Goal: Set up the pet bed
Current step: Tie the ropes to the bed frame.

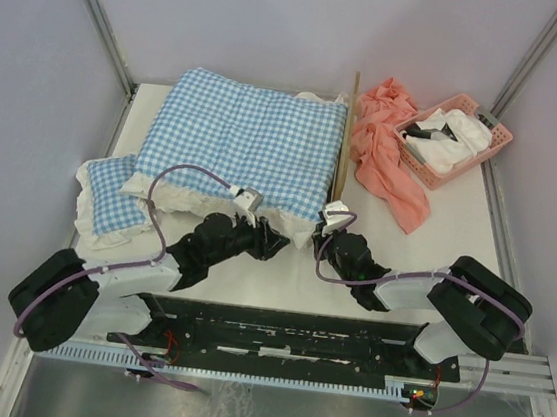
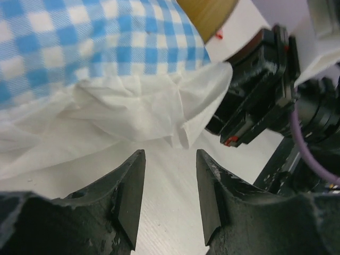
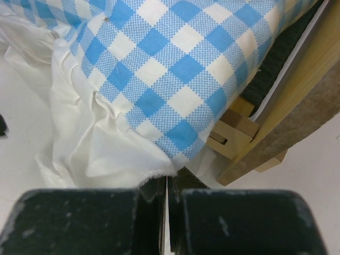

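The pet bed [image 1: 348, 141] lies under a blue-and-white checked cushion [image 1: 246, 139], so only its light-wood right rail shows from above. In the right wrist view its wooden corner [image 3: 297, 106] and grey base [image 3: 276, 58] peek out beside the cushion [image 3: 175, 69]. My left gripper [image 1: 267, 235] sits at the cushion's near edge. It stands open [image 2: 170, 159] over bare table, just short of the white frill [image 2: 133, 111]. My right gripper [image 1: 319, 235] is at the near right corner, shut [image 3: 167, 183] with the frill's hem [image 3: 90, 143] pinched at its tips.
A small checked pillow [image 1: 115, 190] lies at the left edge of the table. A pink cloth [image 1: 390, 156] is heaped to the right of the bed. A pink basket [image 1: 454, 140] with white items stands at the far right. The two grippers are close together.
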`<action>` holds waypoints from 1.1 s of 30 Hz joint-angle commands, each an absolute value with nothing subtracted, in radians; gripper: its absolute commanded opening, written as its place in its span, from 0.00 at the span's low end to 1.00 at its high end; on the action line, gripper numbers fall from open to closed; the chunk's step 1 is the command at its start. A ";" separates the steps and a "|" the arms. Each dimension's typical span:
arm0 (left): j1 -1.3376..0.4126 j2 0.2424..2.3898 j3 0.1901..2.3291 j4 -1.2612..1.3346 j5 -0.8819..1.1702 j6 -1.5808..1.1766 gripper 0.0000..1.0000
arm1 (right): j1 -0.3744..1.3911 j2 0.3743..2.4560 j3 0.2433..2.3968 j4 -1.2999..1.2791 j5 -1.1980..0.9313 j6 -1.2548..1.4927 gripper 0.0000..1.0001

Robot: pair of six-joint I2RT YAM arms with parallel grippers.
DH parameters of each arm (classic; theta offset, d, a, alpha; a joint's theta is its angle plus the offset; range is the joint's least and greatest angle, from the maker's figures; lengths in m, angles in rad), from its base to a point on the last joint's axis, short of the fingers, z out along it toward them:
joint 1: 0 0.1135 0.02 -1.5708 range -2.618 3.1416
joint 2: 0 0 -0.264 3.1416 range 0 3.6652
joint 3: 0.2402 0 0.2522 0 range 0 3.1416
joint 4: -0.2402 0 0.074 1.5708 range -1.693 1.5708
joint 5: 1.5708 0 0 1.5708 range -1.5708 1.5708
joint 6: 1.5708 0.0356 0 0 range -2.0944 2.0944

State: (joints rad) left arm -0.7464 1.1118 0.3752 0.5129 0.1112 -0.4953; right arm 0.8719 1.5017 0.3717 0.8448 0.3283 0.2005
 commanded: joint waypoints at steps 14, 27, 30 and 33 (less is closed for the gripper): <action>-0.934 1.664 0.409 1.142 -0.082 -0.341 0.56 | 0.868 1.403 0.429 0.711 0.280 0.250 0.02; -0.927 1.781 0.544 1.045 -0.156 -0.378 0.45 | 0.867 1.490 0.366 0.831 0.281 0.308 0.02; -0.924 1.739 0.540 0.944 -0.240 -0.382 0.14 | 0.868 1.481 0.354 0.826 0.286 0.302 0.02; -0.911 1.695 0.535 0.846 -0.304 -0.386 0.03 | 0.868 1.479 0.341 0.838 0.263 0.296 0.02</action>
